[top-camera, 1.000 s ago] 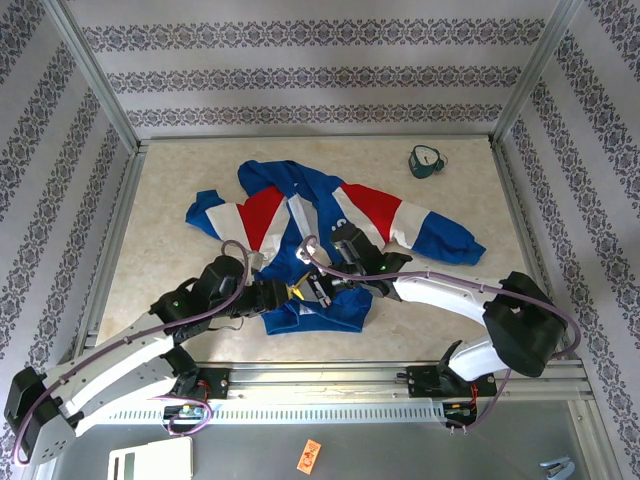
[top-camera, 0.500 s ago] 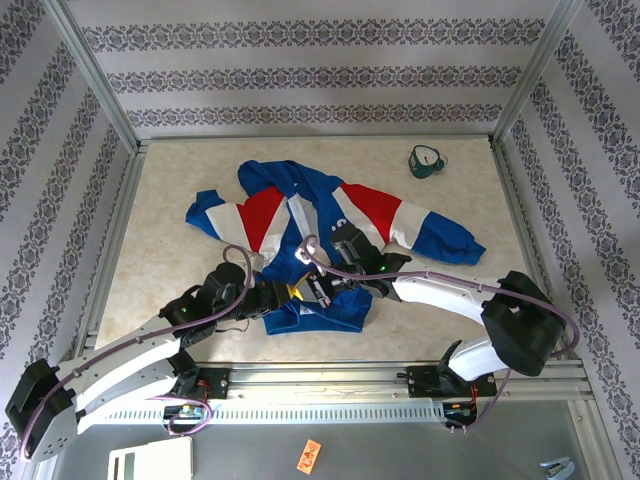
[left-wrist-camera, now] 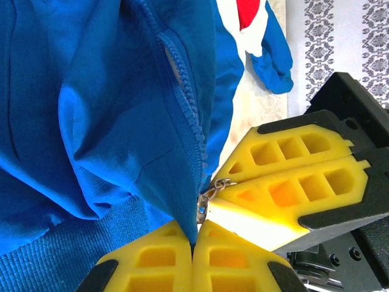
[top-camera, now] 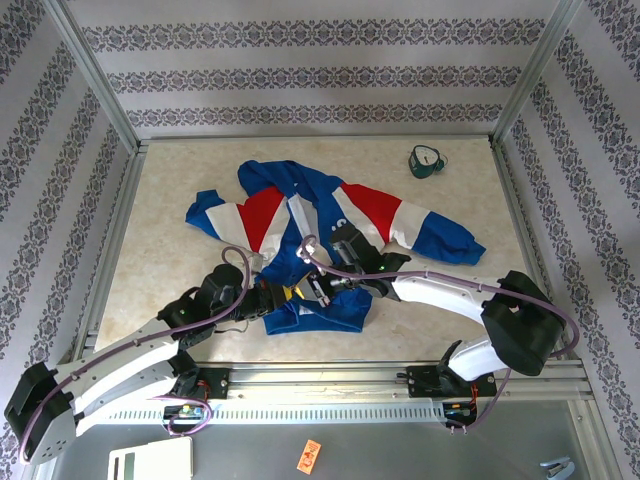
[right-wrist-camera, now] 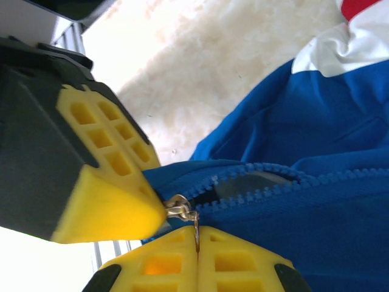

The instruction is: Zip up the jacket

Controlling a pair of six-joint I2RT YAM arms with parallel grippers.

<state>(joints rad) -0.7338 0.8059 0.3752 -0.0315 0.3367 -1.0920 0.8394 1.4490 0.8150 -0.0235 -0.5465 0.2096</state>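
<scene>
near the middle of the table [top-camera: 180,190], toward its near edge, the jacket [top-camera: 330,210] lay front up with its sleeves out to either side. the left gripper [left-wrist-camera: 193,258] had its pads pressed together on the blue fabric at the bottom end of the zipper [left-wrist-camera: 185,103] (right at the ribbed hem [left-wrist-camera: 73,255]). the right gripper [right-wrist-camera: 197,258], just beside it, pinched the metal zipper pull [right-wrist-camera: 196,234] between closed pads. a teal mug [top-camera: 427,160] stood by the far right corner.
</scene>
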